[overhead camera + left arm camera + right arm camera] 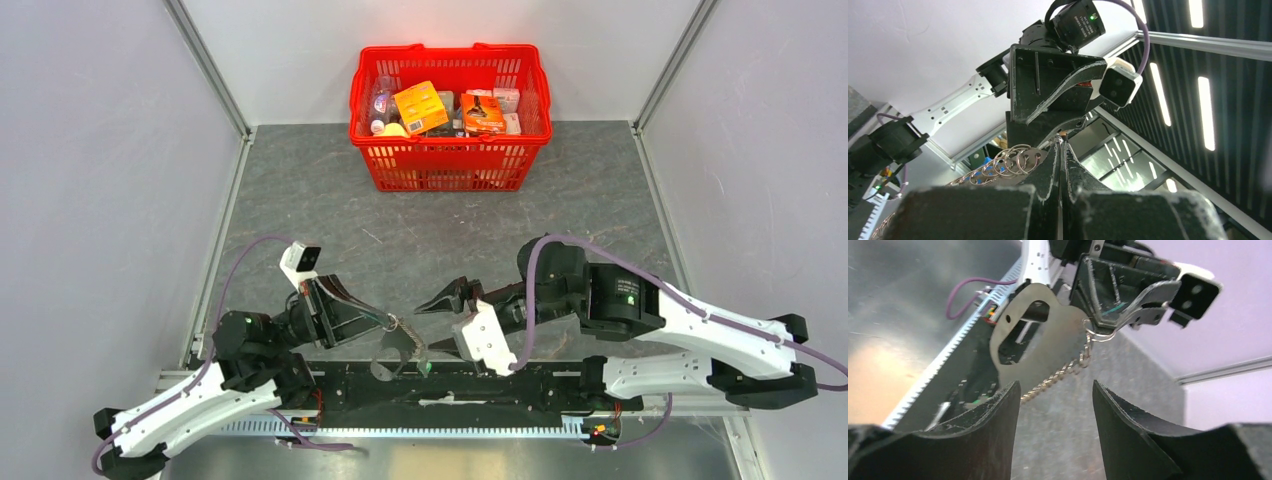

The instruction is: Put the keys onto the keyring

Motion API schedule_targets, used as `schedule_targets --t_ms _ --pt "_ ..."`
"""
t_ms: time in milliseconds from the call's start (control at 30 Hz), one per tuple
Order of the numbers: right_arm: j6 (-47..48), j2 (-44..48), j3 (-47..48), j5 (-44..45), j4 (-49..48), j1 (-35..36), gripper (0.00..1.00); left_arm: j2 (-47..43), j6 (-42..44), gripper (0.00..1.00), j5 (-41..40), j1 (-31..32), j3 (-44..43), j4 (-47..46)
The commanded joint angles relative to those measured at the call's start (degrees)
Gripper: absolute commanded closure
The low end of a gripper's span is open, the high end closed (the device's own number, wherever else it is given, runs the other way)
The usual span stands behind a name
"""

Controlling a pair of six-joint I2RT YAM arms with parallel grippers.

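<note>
Over the near edge of the counter (330, 200), two end effectors are seen face to face.
A red basket (450, 165) is set at the far edge; the right end effector (428, 327) is spread apart, the left end effector (387, 317) clamped on the keyring (1058, 340), strap dangling.

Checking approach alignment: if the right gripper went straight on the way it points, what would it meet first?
Probably the keyring, its chain and flat grey piece hanging from the shut left gripper; depth is unclear.
</note>
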State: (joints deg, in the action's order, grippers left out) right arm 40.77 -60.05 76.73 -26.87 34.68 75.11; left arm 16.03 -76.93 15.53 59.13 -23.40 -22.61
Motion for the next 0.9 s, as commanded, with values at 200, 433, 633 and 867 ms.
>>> schedule_targets --t_ms 200,433,633,867 --pt "18.86 -0.99 -3.10 11.92 -13.87 4.52 0.43 -5.64 -10.70 0.98 -3.67 0.19 0.43 4.54" --pt "23.88 -2.04 -2.76 12.63 -19.37 6.49 0.54 -6.47 -11.88 0.98 -2.92 0.19 0.90 5.83" --pt "27.10 -3.60 0.30 13.33 -15.08 7.71 0.57 -6.76 -12.45 0.98 -2.77 0.18 0.37 6.42" --pt "28.83 -4.17 0.70 14.62 -14.33 9.29 0.65 -7.14 -12.98 0.98 -2.61 0.19 0.54 6.94"
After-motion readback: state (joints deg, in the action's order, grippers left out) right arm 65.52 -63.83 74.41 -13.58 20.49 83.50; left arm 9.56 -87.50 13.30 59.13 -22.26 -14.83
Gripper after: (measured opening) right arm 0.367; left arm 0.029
